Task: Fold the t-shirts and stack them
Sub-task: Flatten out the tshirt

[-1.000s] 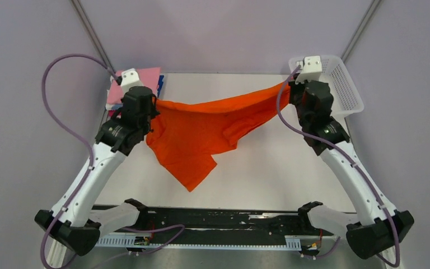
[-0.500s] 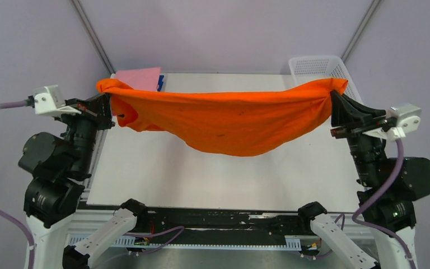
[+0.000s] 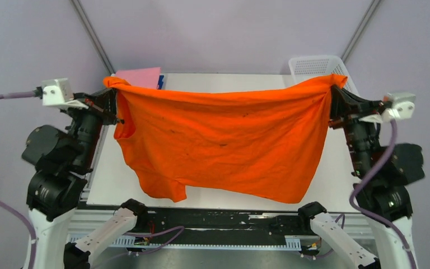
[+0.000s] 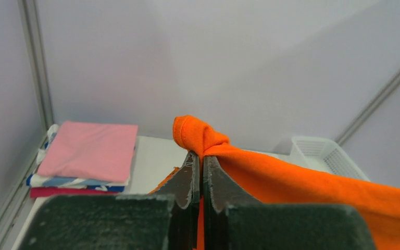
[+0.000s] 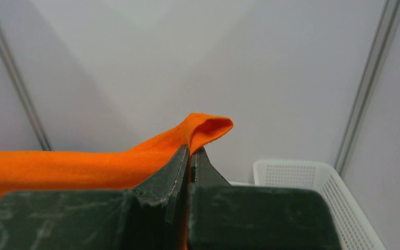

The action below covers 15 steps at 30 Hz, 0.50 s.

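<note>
Our left jaws and right jaws are clamped tight on corners of the orange t-shirt (image 3: 224,140); soft and light, we judge hems grip best.

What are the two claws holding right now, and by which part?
The orange t-shirt: the left claw pinches one corner of its raised edge, the right claw the opposite corner.
</note>
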Tool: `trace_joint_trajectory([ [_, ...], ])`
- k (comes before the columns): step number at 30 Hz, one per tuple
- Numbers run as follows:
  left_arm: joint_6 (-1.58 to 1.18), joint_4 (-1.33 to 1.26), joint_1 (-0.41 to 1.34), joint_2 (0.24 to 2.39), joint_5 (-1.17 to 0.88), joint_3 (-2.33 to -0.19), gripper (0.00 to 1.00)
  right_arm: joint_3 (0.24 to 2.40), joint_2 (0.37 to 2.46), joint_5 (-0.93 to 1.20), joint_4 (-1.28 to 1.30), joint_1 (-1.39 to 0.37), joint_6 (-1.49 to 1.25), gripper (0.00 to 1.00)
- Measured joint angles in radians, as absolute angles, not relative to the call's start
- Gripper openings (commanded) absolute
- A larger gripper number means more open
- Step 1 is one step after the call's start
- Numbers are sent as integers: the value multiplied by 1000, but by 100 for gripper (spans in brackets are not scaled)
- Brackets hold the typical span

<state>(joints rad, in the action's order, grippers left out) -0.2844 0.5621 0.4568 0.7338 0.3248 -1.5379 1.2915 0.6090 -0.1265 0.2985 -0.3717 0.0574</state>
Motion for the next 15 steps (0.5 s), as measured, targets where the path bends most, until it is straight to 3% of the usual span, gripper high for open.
trace_joint_trajectory([
  [7, -290, 497, 454, 1002, 577, -1403, 0, 1195, 966, -387, 218, -334, 55, 0],
  [15, -394, 482, 322, 1654, 565, -1323, 0, 1106, 1551, -307, 174, -121, -68, 0],
])
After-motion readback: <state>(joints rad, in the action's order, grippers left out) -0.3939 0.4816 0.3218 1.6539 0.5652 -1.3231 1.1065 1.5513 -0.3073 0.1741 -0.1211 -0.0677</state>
